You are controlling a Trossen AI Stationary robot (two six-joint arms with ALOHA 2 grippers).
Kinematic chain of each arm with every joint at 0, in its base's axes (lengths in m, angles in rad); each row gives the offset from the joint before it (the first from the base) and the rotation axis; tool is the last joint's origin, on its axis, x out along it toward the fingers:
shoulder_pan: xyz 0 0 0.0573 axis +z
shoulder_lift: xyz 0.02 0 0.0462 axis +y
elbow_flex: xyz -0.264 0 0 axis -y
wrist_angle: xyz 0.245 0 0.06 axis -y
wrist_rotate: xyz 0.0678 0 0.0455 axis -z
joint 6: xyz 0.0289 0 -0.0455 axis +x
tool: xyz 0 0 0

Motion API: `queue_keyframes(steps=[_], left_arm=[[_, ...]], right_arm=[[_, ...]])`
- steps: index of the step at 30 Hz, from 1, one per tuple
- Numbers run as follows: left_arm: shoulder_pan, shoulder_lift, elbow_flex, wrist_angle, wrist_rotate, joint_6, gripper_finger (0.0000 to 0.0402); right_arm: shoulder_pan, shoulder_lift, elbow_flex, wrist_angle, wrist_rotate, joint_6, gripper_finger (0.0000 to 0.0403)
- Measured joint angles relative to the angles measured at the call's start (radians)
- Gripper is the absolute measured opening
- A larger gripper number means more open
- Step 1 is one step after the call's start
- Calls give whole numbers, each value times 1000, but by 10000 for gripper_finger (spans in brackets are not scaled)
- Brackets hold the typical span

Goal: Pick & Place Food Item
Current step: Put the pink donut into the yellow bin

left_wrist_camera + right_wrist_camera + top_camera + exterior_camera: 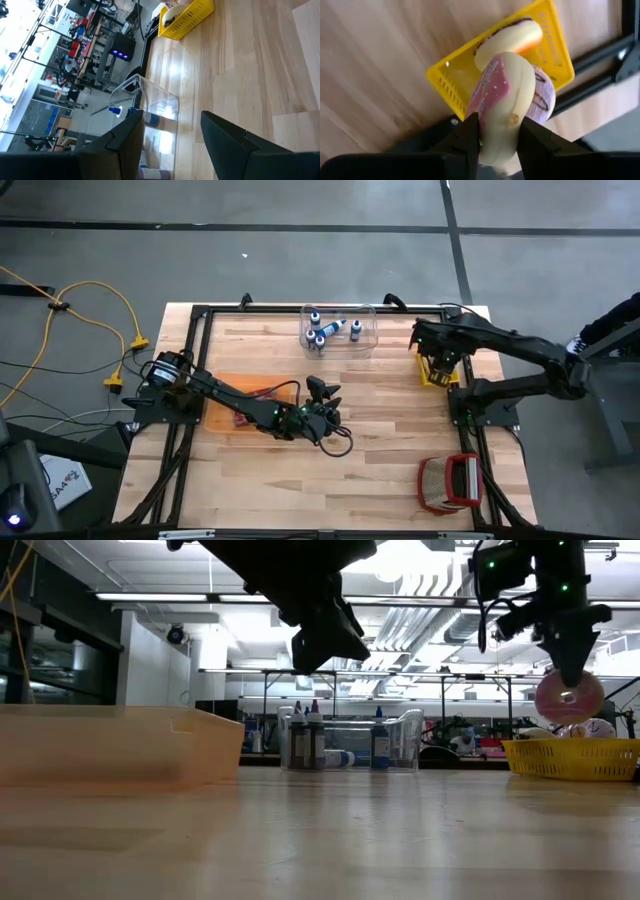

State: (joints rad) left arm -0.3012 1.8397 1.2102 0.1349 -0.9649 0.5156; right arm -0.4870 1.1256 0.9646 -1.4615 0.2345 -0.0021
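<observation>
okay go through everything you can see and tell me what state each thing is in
Right tool: shut on pink donut, above the yellow basket.
Left tool: open, empty, mid-table.
Yellow basket: holds more donuts.
Clear bin: holds bottles, some upright.
Orange tray: holds something red, partly hidden.

Bright ceiling strip lights point(150, 597) flare overhead; the wooden table point(320, 840) shines with glare, its near edge blurred.
</observation>
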Motion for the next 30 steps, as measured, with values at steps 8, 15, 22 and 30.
queue_keyframes(steps=[8,15,22,30], left_arm=[[0,0,0,0,0,0,188],[0,0,0,0,0,0,188],[0,0,0,0,0,0,188],[0,0,0,0,0,0,188]], right_arm=[[0,27,0,1,-7,-313,100],[0,27,0,2,-59,-425,100],[0,27,-77,9,-59,-472,100],[1,27,-219,81,-32,-474,100]])
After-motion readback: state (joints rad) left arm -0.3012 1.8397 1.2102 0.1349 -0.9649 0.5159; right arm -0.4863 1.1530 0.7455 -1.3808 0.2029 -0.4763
